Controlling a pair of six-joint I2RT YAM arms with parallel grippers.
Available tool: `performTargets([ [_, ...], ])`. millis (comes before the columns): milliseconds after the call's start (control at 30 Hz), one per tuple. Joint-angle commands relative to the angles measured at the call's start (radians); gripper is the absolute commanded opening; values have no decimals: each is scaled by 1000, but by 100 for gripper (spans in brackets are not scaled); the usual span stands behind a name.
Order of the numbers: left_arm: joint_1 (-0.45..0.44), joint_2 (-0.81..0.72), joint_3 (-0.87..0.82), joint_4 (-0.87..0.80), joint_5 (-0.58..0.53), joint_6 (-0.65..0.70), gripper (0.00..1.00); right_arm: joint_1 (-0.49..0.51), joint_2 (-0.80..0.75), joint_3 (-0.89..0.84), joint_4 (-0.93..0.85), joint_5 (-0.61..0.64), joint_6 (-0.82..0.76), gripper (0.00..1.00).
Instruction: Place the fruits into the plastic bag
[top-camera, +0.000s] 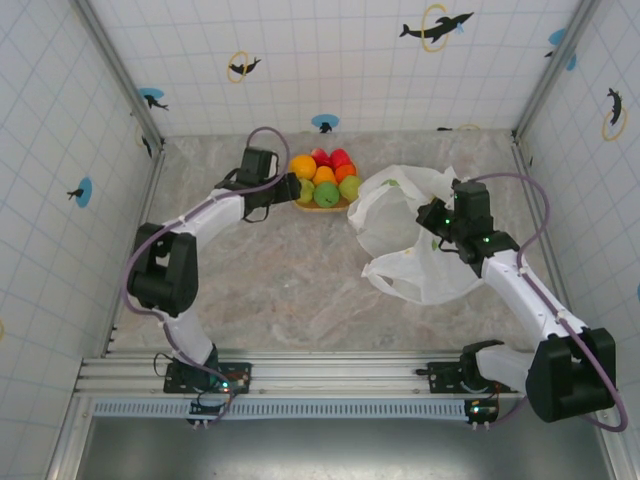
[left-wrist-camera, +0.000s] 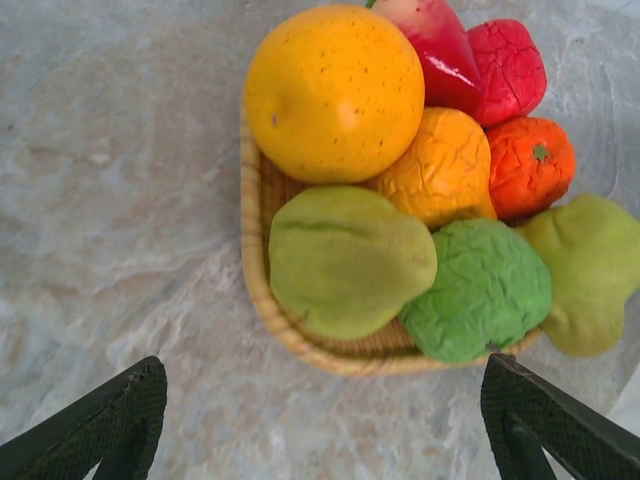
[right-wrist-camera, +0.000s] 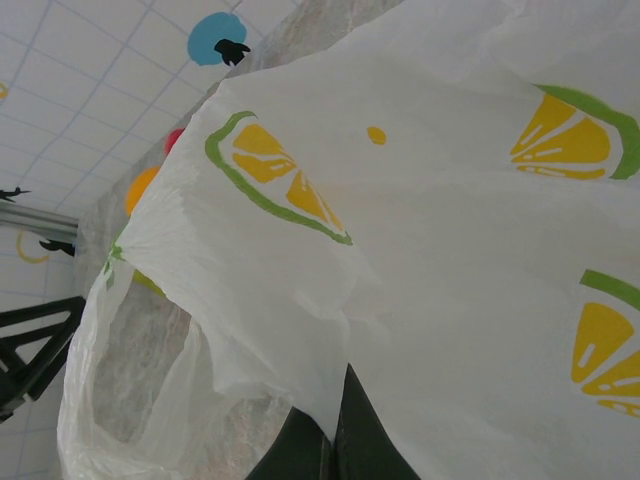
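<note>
The fruits (top-camera: 325, 178) lie heaped on a rectangular woven plate (left-wrist-camera: 262, 290) at the back of the table: a big orange one (left-wrist-camera: 335, 90), a yellow-green one (left-wrist-camera: 345, 260), a crinkled green one (left-wrist-camera: 480, 290) and red ones behind. My left gripper (top-camera: 290, 188) hovers at the plate's left side, open. In the left wrist view that gripper (left-wrist-camera: 325, 440) has its fingers wide apart with nothing between them. The plastic bag (top-camera: 410, 245), white with lemon prints, is held up right of the plate. My right gripper (right-wrist-camera: 335, 440) is shut on a fold of the bag (right-wrist-camera: 430, 230).
Tiled walls with dolphin stickers enclose the table on three sides, with metal posts (top-camera: 120, 70) in the back corners. A rail (top-camera: 320, 375) runs along the near edge by the arm bases. Bare marble tabletop (top-camera: 300, 290) lies between the arms.
</note>
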Motion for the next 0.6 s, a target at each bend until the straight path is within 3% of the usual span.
performTargets([
  [0, 0, 48, 64, -14, 31, -1, 85, -8, 11, -22, 47, -10, 7, 0],
  [300, -7, 168, 173, -13, 66, 9, 84, -9, 13, -52, 78, -20, 9, 0],
  [567, -36, 269, 294, -77, 10, 59, 79, -9, 12, -71, 91, -21, 15, 0],
])
